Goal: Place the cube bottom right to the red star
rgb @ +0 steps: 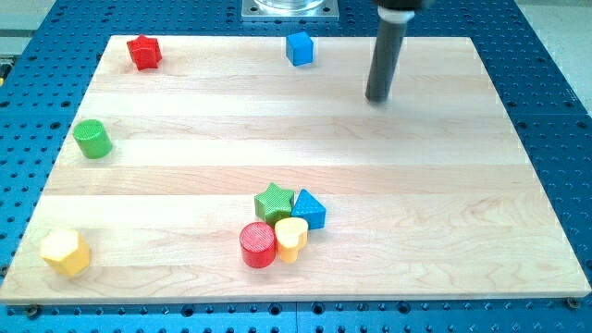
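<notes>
The blue cube sits near the far edge of the wooden board, a little right of its middle, and the red star lies well off to its left in the far left corner. My tip is down on the board to the right of the cube and slightly nearer, apart from it and touching nothing; being a plain rod, it holds nothing. I judge that side suits a leftward push toward the star. Nearer, a green cylinder stands by the left edge and a yellow block, perhaps six-sided, lies in the near left corner. Near the middle a green star, blue triangle, red cylinder and yellow heart huddle together. The rod's upper part is cut off by the frame.
</notes>
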